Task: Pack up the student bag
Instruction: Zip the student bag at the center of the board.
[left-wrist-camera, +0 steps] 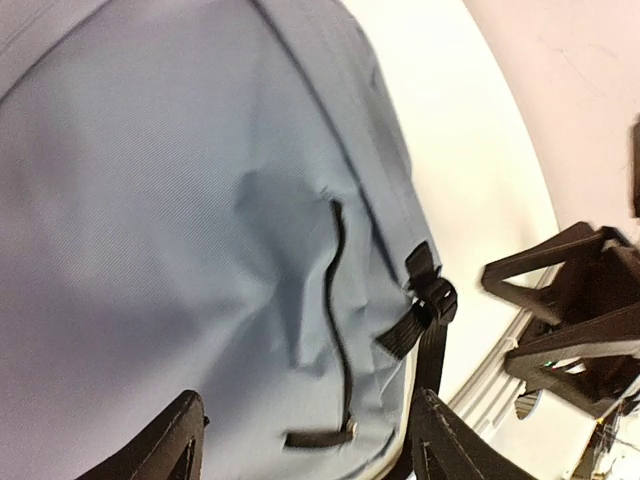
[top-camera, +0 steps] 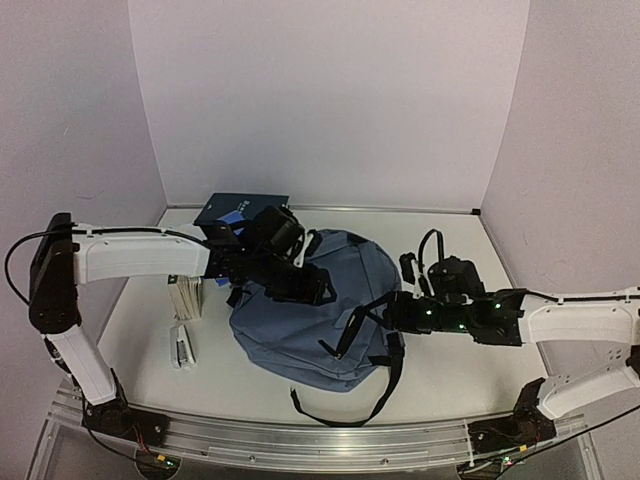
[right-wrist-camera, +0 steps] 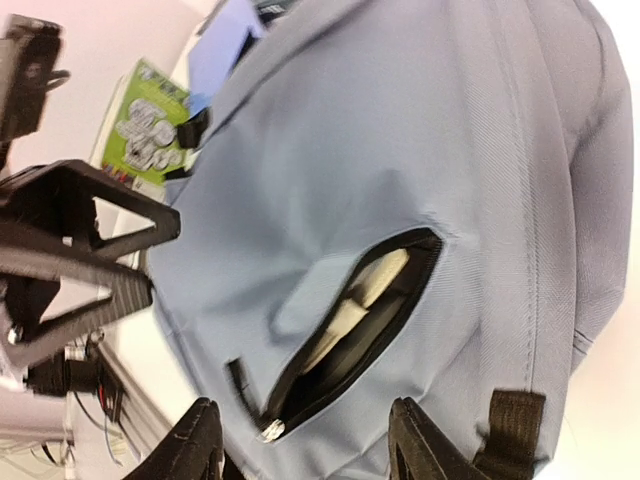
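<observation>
A robotics lab test booth — plain pale matte walls enclose a white tabletop on three sides. A white-and-black left robot arm and its matching right robot arm are mounted on a silver aluminium rail along the near edge, with a looping black cable and tiny green indicator lights by the bases.

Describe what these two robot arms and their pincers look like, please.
Both the left arm and right arm have smooth white shells between bulky black joints. The left gripper and right gripper are black, each with two wedge-shaped fingers. Small green lights glow on the right wrist; a thin black cable loops by the left shoulder.
</observation>
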You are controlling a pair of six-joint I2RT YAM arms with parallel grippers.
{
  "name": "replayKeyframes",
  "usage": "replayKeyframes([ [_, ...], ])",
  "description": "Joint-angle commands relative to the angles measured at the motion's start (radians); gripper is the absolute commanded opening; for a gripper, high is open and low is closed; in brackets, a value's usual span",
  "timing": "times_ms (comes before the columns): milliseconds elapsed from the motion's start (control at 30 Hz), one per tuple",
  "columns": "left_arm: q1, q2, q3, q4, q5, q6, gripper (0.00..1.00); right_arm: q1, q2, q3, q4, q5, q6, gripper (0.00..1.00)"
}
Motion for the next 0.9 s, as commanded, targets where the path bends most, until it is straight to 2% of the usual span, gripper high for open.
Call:
replayKeyframes([
  [0,0.011,-0.138,-0.126,-0.061,-0.041,-0.147,0.74,0.038,-0.015,0.124,-0.244,0.027,-0.121,0.54],
  [167,0.011,-0.247,-0.261,-0.093,-0.037,-0.287,0.74,0.141,0.108,0.249,-0.312,0.084,-0.181,0.51],
  [300,0.014,-0.388,-0.424,-0.072,-0.078,-0.416,0.74,0.222,0.23,0.348,-0.348,0.179,-0.203,0.42],
  [433,0.023,-0.477,-0.524,-0.065,-0.071,-0.488,0.74,0.27,0.345,0.428,-0.396,0.255,-0.211,0.36],
  [567,0.03,-0.487,-0.591,-0.017,-0.044,-0.517,0.76,0.289,0.425,0.47,-0.412,0.295,-0.214,0.32],
  [867,0.067,-0.403,-0.651,0.18,-0.011,-0.521,0.81,0.314,0.527,0.513,-0.428,0.317,-0.215,0.32],
])
